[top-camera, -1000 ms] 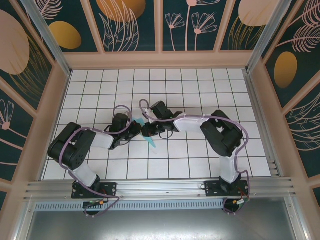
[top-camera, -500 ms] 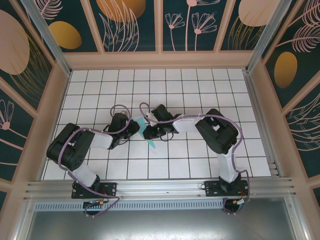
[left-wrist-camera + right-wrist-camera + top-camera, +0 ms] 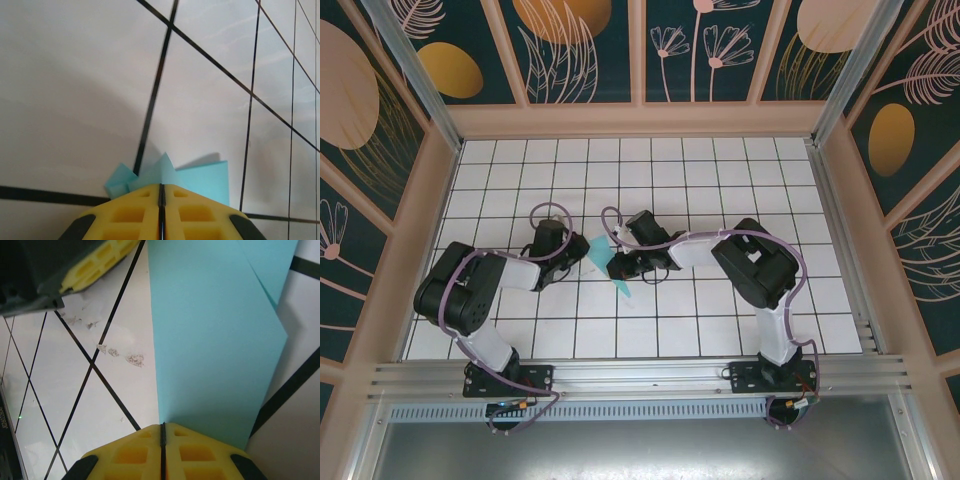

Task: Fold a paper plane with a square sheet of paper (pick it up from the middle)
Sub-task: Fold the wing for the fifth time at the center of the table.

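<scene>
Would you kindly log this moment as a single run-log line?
stage: mid-fold | paper: partly folded, between both arms | left fingers: at paper's edge | right fingers: shut on paper

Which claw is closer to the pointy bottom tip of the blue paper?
Right. The right claw pinches the paper right beside that tip; the left claw is at the paper's opposite edge, farther away.

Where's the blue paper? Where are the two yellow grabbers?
blue paper [image 3: 215, 340], right wrist view, middle of its flat face.
left gripper [image 3: 161, 186], left wrist view, seam between its shut fingertips.
right gripper [image 3: 163, 425], right wrist view, seam between its shut fingertips.
</scene>
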Motion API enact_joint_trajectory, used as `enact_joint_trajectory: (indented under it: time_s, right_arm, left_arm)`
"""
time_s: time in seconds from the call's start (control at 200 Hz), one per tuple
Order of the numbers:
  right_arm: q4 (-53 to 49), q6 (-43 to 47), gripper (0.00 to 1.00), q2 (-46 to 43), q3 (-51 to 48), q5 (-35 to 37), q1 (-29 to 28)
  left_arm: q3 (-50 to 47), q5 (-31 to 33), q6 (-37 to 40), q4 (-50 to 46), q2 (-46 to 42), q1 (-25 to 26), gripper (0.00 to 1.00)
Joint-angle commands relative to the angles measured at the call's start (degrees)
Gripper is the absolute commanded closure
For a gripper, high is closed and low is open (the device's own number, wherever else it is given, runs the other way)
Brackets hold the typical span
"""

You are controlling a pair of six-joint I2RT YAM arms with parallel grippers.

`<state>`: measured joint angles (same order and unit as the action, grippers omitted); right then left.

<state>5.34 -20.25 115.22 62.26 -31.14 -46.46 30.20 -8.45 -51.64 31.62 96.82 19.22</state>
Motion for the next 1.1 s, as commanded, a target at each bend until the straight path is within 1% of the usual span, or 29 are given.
enact_joint_trajectory:
  time_s: [0.0,0.26,0.425,0.455,0.54,0.701,0.791,0.981,1.096]
  right_arm:
    - [-9.5,0.7,0.91,2.1,-3.5,2.2,0.1]
    - [-9.3,0.6,0.91,1.6,-3.5,2.1,0.0]
    - [-9.1,0.4,0.91,1.2,-2.7,2.0,-0.1]
    - [-9.1,0.3,0.91,1.3,-2.6,2.0,-0.1]
    - [-9.2,0.3,0.91,1.4,-2.3,1.8,-0.1]
    - [-9.1,0.1,0.91,1.6,-2.6,1.8,-0.1]
    - [-8.8,0.0,0.91,1.8,-2.8,1.7,-0.1]
    - [-9.2,0.0,0.91,2.3,-2.7,1.7,-0.1]
    - [-9.5,0.1,0.91,2.5,-2.6,1.7,-0.1]
  left_arm:
    - [1.5,3.7,2.8,-3.1,1.1,-2.3,0.88]
    - [7.5,3.2,7.2,-8.7,3.6,-3.4,0.87]
    - [8.6,3.5,9.1,-11.1,1.7,-3.4,0.87]
    - [8.4,3.1,9.3,-11.3,-0.4,-3.4,0.87]
    - [7.2,0.6,9.5,-10.1,-3.0,-3.4,0.87]
    - [3.7,-8.0,8.4,-5.1,-6.5,-2.9,0.89]
    - [3.0,-9.8,8.1,-4.3,-5.4,-1.9,0.92]
    - [3.6,-11.6,7.8,-3.2,-0.7,-0.3,0.97]
    - [4.2,-10.6,7.6,-4.1,1.1,-0.2,0.98]
